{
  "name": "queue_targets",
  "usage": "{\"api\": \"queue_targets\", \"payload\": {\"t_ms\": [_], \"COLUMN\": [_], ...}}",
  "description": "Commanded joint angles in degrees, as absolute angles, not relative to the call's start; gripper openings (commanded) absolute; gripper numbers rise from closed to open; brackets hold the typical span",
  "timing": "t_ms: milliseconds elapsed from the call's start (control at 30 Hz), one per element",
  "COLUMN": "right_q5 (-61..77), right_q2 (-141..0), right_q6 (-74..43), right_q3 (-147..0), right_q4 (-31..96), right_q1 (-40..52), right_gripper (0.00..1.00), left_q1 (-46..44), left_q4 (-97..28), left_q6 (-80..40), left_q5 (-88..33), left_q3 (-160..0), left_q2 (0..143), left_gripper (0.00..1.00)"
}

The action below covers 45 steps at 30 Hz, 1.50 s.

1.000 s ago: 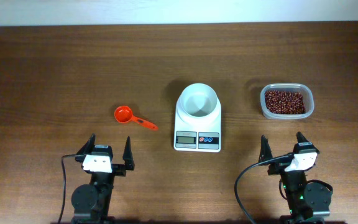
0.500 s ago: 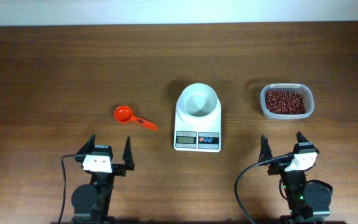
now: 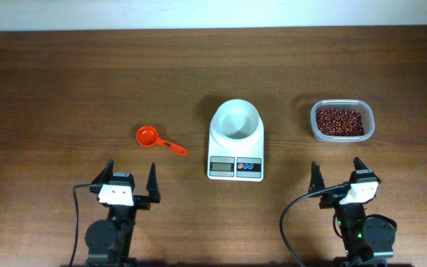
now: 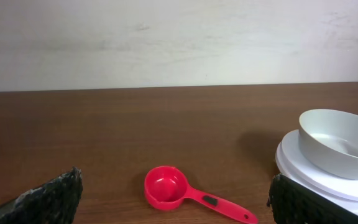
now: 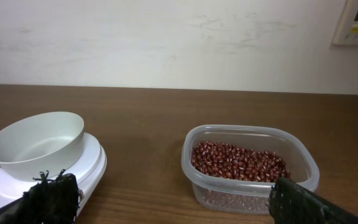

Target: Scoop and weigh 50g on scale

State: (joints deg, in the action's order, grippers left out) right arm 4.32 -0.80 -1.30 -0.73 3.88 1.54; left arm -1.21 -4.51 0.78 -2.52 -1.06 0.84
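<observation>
While the left gripper (image 3: pixel 132 170) and right gripper (image 3: pixel 336 167) stand wide open and empty, loose dark red-brown beans (image 3: pixel 339 122) lie in a clear plastic tub (image 3: pixel 369 126) right of the white digital scale (image 3: pixel 236 159); light and spill-prone, they probably suit the orange plastic scoop (image 3: pixel 148 136), grasped by its stiff handle (image 3: pixel 173 147).

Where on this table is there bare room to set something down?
Bare wood: the far strip behind the orange scoop, scale and bean tub; the left end beyond the scoop; the gap between scale and tub. Crowded: near edge around the left tool and right tool.
</observation>
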Motion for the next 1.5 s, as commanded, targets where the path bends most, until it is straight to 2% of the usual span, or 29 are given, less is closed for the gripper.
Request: {"api": "queue_targets", "payload": {"t_ms": [0,833,1100,1467], "right_q5": [3.81,3.81,3.81,3.81], "right_q2": [-0.21,-0.21,-0.21,-0.21], "right_q6": [-1.56,-1.56,-1.56,-1.56], "right_q3": [-0.32,-0.32,-0.32,-0.32], "right_q4": [4.1,4.1,4.1,4.1], "right_q1": [1.87,1.87,1.87,1.87], "right_gripper": [0.99,0.99,0.99,0.99], "left_q1": [-1.43,-1.43,-1.43,-1.45], "left_q4": [-4.58,-3.25,1.26,14.98], "left_q6": [0.21,0.21,0.19,-1.87], "left_q5": [-1.89,-1.89,-1.93,-18.52], "left_q3": [-0.54,-0.54,-0.54,-1.54], "left_q2": [0.36,0.36,0.36,0.36], "left_gripper": [0.99,0.99,0.99,0.99]}}
